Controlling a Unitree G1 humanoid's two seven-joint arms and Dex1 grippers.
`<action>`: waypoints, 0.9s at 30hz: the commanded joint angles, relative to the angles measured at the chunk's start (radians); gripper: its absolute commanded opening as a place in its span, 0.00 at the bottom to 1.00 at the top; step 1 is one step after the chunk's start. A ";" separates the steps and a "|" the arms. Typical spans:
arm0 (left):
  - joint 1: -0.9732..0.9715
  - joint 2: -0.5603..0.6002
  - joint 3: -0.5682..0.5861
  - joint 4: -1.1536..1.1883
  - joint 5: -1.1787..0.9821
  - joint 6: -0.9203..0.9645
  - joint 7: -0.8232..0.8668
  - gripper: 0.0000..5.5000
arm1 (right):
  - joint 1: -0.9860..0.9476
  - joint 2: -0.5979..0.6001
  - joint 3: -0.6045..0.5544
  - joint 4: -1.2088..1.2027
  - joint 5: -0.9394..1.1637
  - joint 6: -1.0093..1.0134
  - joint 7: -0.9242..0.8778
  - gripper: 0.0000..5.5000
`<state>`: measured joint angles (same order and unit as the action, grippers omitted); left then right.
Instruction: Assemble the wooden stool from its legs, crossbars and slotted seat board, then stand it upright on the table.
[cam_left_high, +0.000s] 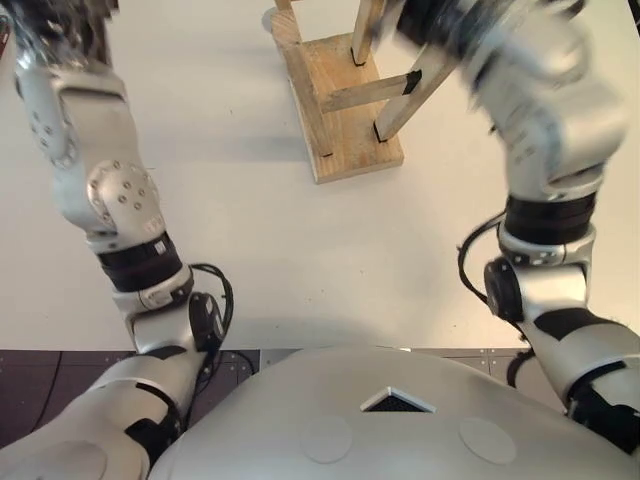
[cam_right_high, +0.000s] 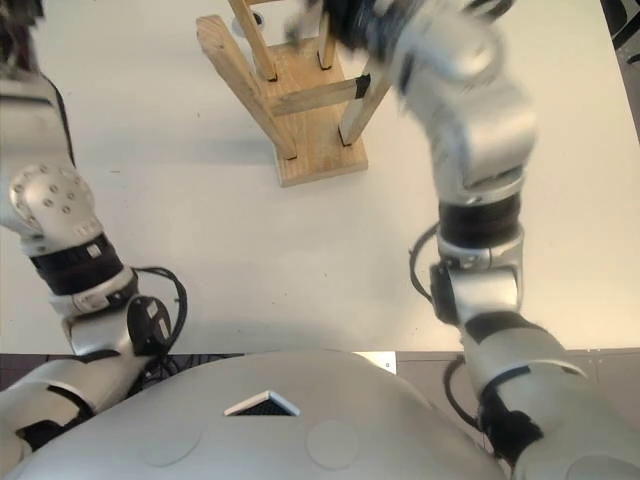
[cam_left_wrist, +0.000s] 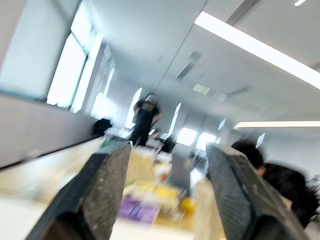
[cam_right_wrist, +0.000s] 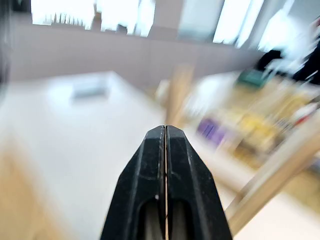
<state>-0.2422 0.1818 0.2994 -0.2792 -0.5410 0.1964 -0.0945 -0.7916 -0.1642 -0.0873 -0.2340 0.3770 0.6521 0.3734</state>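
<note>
The wooden stool lies upside down at the far middle of the table, its seat board (cam_left_high: 345, 135) flat on the surface and its legs (cam_left_high: 366, 30) pointing up. A crossbar (cam_left_high: 365, 93) with a dark end joins two legs. My right arm (cam_right_high: 460, 90) hangs over the stool's right side, among the legs. In the right wrist view my right gripper (cam_right_wrist: 165, 135) is shut with nothing between its fingers, and a pale leg (cam_right_wrist: 270, 185) slants past beside it. My left gripper (cam_left_wrist: 167, 147) is open and empty, raised at the far left and pointing out into the room.
The white table (cam_left_high: 250, 250) stretches bare from the stool to its near edge. A small grey round object (cam_left_high: 268, 20) sits just behind the stool's left corner. A dark floor panel (cam_left_high: 60, 375) lies below the table's front edge.
</note>
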 joint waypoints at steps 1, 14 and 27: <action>0.155 -0.008 -0.115 -0.039 0.097 0.151 0.060 0.39 | -0.223 0.018 -0.258 0.078 0.197 -0.025 -0.130 0.00; 0.061 -0.136 -0.356 -0.052 0.090 0.627 0.124 0.37 | 0.307 -0.204 0.224 0.606 -0.207 -0.546 0.381 0.00; -0.442 -0.088 -0.296 0.705 0.289 0.287 -0.009 0.37 | 0.216 0.078 0.353 0.307 -0.072 -0.174 0.088 0.00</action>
<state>-0.5802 0.0864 0.0017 0.2840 -0.2738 0.5762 -0.0430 -0.5008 -0.1242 0.2435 0.0295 0.3461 0.4704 0.4905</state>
